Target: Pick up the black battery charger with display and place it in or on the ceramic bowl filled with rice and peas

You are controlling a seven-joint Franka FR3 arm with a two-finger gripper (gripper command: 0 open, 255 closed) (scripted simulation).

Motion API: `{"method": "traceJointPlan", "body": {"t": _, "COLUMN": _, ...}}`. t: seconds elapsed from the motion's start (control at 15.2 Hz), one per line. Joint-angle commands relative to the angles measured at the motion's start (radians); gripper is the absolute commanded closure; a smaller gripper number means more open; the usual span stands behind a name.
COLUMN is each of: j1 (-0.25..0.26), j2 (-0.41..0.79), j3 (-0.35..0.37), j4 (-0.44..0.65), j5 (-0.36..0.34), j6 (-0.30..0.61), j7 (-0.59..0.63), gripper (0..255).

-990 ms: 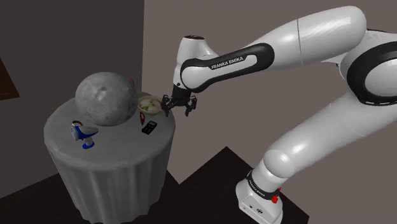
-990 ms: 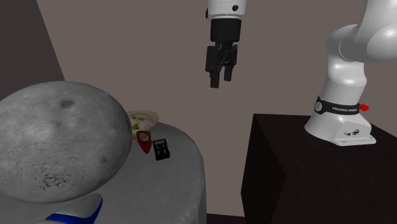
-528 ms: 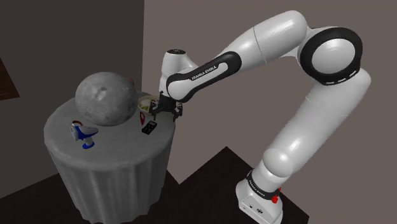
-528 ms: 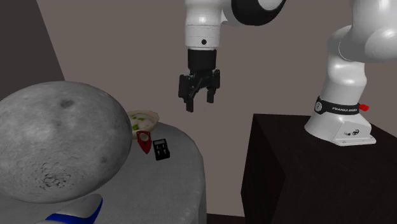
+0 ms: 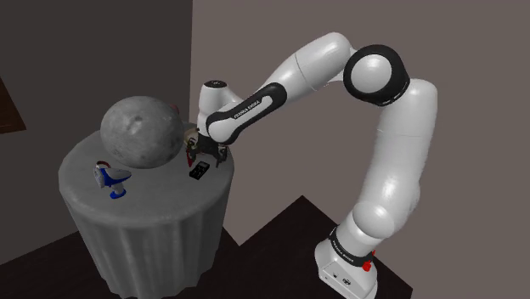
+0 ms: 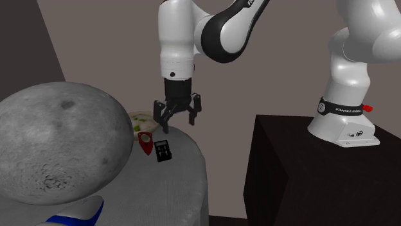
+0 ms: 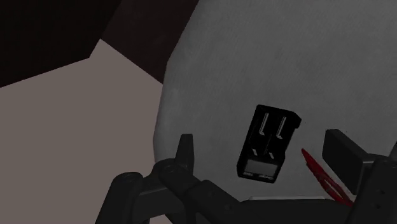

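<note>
The black battery charger (image 5: 200, 171) (image 6: 162, 151) lies flat near the edge of the round grey-draped table (image 5: 144, 204). In the wrist view the charger (image 7: 267, 143) shows its two slots and a pale display. My gripper (image 5: 206, 155) (image 6: 175, 121) (image 7: 259, 145) hangs open a short way above it, fingers spread and touching nothing. Behind the gripper, the bowl of rice and peas (image 6: 142, 119) (image 5: 193, 136) sits partly hidden by the hand and the big sphere.
A large grey moon-like sphere (image 5: 142, 132) (image 6: 54, 151) takes up the table's middle. A red pointed object (image 6: 146, 142) (image 7: 321, 178) lies beside the charger. A blue and white item (image 5: 110, 178) stands further along. The dark stand (image 6: 308, 167) is off the table's side.
The arm has swung from beyond the table's edge toward the shoulder view's left and come down. The gripper now hangs over the charger, still open.
</note>
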Motion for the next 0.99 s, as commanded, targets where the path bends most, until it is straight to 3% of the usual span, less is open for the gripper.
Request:
{"method": "traceJointPlan", "body": {"t": 0.0, "j1": 0.024, "j2": 0.085, "j3": -0.035, "j4": 0.072, "j5": -0.029, "j6": 0.013, "j7": 0.061, "gripper": 0}}
{"method": "traceJointPlan", "body": {"t": 0.33, "j1": 0.074, "j2": 0.269, "j3": -0.106, "j4": 0.255, "j5": -0.05, "j6": 0.021, "j7": 0.17, "gripper": 0}}
{"method": "traceJointPlan", "body": {"t": 0.92, "j1": 0.092, "j2": 0.355, "j3": -0.131, "j4": 0.285, "j5": -0.073, "j6": 0.077, "j7": 0.184, "gripper": 0}}
